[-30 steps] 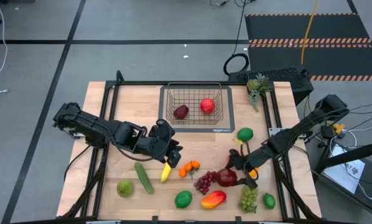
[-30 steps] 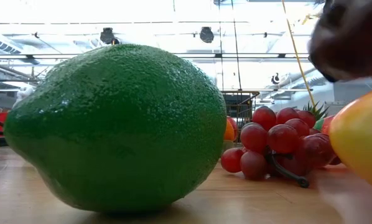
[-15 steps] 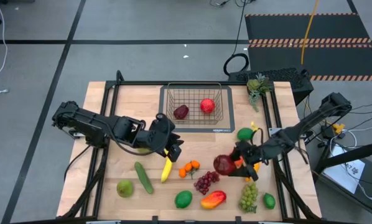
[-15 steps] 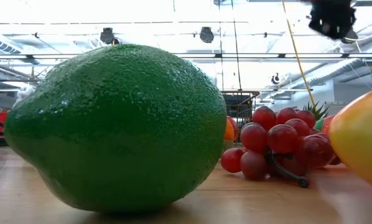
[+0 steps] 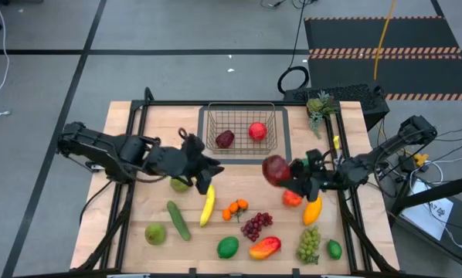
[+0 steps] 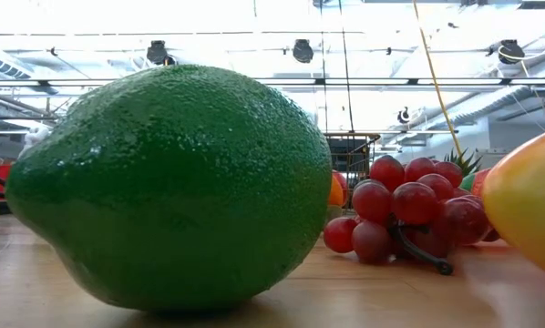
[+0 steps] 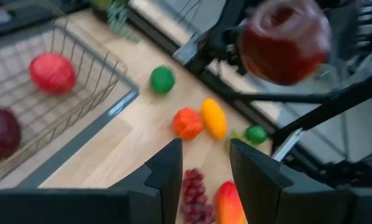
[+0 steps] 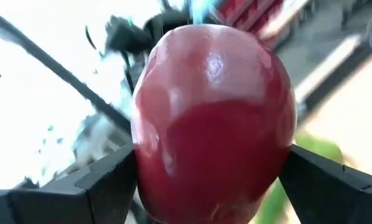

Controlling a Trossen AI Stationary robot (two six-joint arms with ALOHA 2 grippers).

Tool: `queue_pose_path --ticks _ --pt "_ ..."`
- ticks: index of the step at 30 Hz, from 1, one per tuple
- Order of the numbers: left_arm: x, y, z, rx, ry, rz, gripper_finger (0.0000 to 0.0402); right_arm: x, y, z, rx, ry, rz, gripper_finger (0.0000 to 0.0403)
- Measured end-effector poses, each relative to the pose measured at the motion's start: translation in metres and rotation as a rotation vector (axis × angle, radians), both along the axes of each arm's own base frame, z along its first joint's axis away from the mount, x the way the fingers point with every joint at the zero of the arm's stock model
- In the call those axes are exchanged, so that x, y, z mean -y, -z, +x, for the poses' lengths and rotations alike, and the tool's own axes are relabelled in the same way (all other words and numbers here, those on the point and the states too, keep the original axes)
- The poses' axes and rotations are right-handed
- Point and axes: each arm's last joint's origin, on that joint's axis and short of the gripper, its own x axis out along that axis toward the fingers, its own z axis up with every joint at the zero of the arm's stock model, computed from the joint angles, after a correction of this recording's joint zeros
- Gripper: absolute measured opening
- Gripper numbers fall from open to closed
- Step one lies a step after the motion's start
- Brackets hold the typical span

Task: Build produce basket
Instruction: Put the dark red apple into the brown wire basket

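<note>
The wire basket (image 5: 241,147) stands at the table's far middle and holds a red apple (image 5: 257,131) and a dark red fruit (image 5: 225,139). My right gripper (image 5: 283,172) is in the air just right of the basket's near corner, shut on a dark red apple (image 5: 274,169). My left gripper (image 5: 205,171) hangs open and holds nothing. It is left of the basket's near edge and above the banana (image 5: 208,205), which lies flat on the table. In the left wrist view the gap between its fingers (image 7: 203,180) holds nothing, and the apple (image 7: 284,38) shows beyond them. My right gripper pinches the dark red apple between its two fingers, one on each opposite flank (image 8: 142,168). The fingers (image 8: 323,186) come level from the table's right side. The apple is lifted clear of the table.
Loose produce lies across the near half: pear (image 5: 155,233), cucumber (image 5: 178,220), oranges (image 5: 235,208), purple grapes (image 5: 254,225), green avocado-like fruit (image 5: 228,247), mango (image 5: 264,247), green grapes (image 5: 309,244), lime (image 5: 334,249), yellow fruit (image 5: 312,210). A spiky green piece (image 5: 320,104) sits at the far right corner.
My right gripper has lifted the dark red apple off the table from beside the purple grapes. It has carried the apple up and toward the far edge and left, nearer the basket. My left gripper has drawn back from the banana toward the far edge, and the banana stays on the table.
</note>
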Motion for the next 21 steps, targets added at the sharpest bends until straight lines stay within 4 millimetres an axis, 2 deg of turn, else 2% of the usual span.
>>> queue_pose_path --ticks 5,9,21 --pt "-0.003 -0.015 -0.010 0.078 0.039 0.067 0.0134 0.005 -0.021 -0.005 0.185 0.073 0.018 0.0340" --pt "-0.005 -0.019 -0.013 0.086 0.068 0.132 0.0134 0.007 -0.030 -0.009 0.278 0.096 0.014 0.0340" --pt "-0.005 -0.019 -0.012 0.088 0.063 0.135 0.0134 0.010 -0.038 -0.014 0.326 0.182 -0.111 0.0340"
